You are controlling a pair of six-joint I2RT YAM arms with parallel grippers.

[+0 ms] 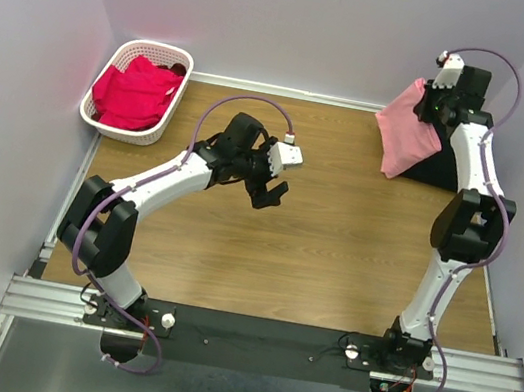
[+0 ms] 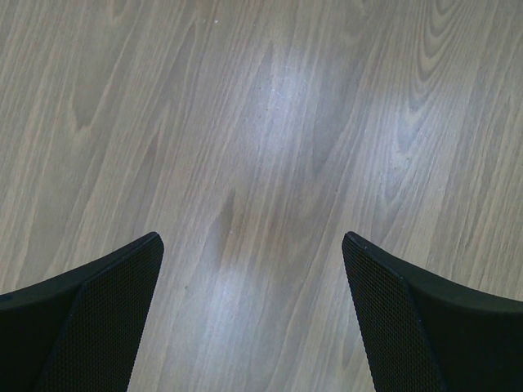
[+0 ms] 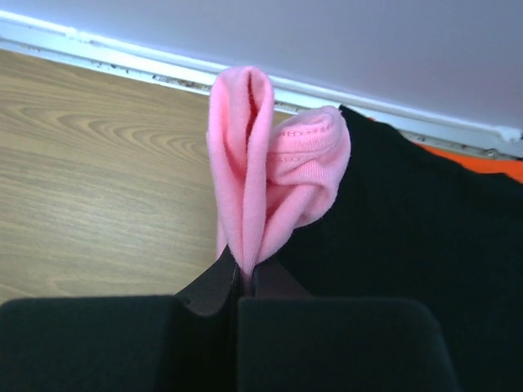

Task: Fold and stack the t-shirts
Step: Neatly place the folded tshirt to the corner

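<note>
A salmon-pink t-shirt [image 1: 405, 132] hangs folded at the back right, pinched at its top edge by my right gripper [image 1: 433, 102]. In the right wrist view the pink t-shirt [image 3: 261, 175] bunches up out of the shut jaws of that gripper [image 3: 245, 273]. Under and behind it lies a black t-shirt [image 1: 439, 171], also large in the right wrist view [image 3: 417, 237]. Magenta-red t-shirts [image 1: 136, 93] fill the basket at the back left. My left gripper [image 1: 268, 192] hovers open over bare table at centre left; its fingers [image 2: 98, 318] stand wide apart with only wood between them.
A white slotted basket [image 1: 115, 61] sits in the back left corner. Grey walls close the table at the back and both sides. An orange strip [image 3: 482, 163] shows behind the black t-shirt by the back wall's white baseboard [image 3: 122, 61].
</note>
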